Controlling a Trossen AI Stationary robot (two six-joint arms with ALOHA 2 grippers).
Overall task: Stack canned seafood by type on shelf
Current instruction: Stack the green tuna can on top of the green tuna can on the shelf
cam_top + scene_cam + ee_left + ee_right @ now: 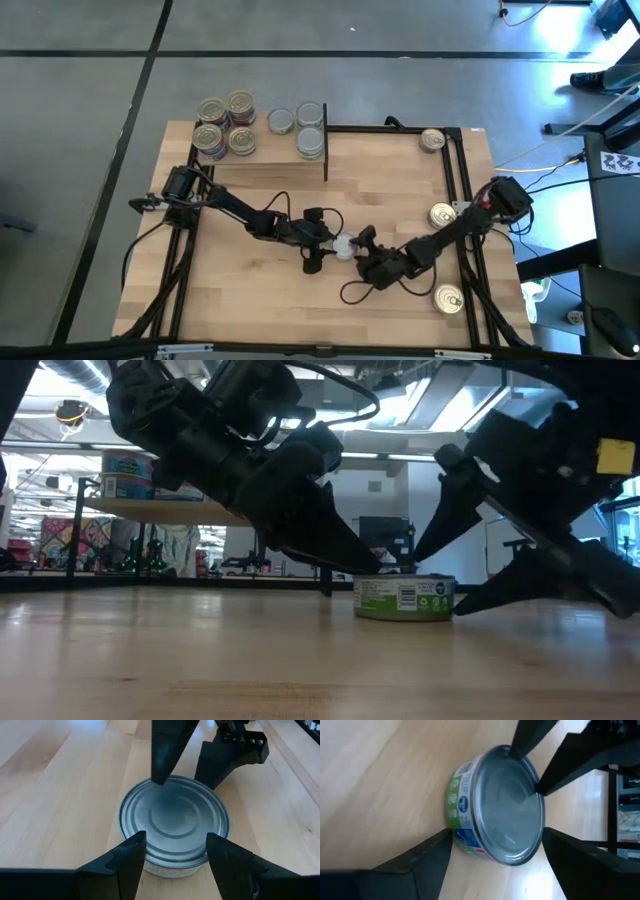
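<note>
One short silver-topped, green-labelled round tin (174, 826) on the light-wood table (250, 290) has the left claw (175, 854) at its rim and the right claw (496, 851) around it, both open, neither gripping. One claw is best withdrawn before the other closes squarely.

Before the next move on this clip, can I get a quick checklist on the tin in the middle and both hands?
1. Silver-topped tin upright on the table: ok; the low view shows it flat.
2. Left hand at the tin's rim, fingers part open: not ok, too narrow to straddle it.
3. Right hand around the same tin, fingers open: not ok; the two hands crowd it from opposite sides.
4. Tin lifted: not ok, it sits on the wood.
5. Which hand, if any, touches the tin: cannot tell.
6. Shelf has bare room beside its stacks: ok.
</note>
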